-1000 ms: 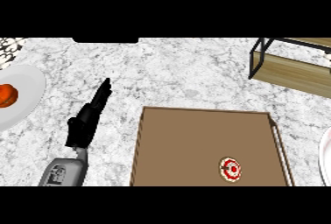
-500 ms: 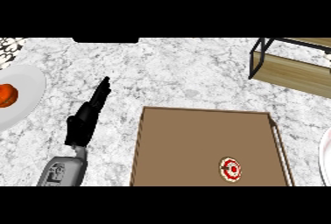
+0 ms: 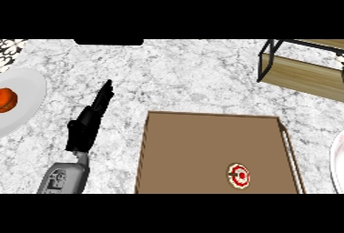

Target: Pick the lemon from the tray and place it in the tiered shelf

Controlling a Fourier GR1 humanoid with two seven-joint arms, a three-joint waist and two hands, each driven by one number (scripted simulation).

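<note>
The left robot hand [image 3: 91,119] is resting on the marble desk [image 3: 188,73], fingers straight and released, grasping nothing; the right robot hand is not showing anywhere. Just to the right of that hand the brown tray [image 3: 201,141] is lying flat, and on its near right part, well apart from the hand, is sitting a small round thing [image 3: 238,175] with a red and white face. It does not look like a lemon, yet it is the only thing on the tray, so I am judging it to be the piece to pick. The tiered shelf [image 3: 302,68] is standing further off, up and to the right of the hand. A white plate [image 3: 23,107] with an orange fruit [image 3: 7,99] is lying to the hand's left.

The reach is not yet begun. To do it well, the nearer right arm is probably suiting better: coming down over the round thing with fingers spread, closing round its sides, then lifting clear of the tray's rim before heading to the shelf.
</note>
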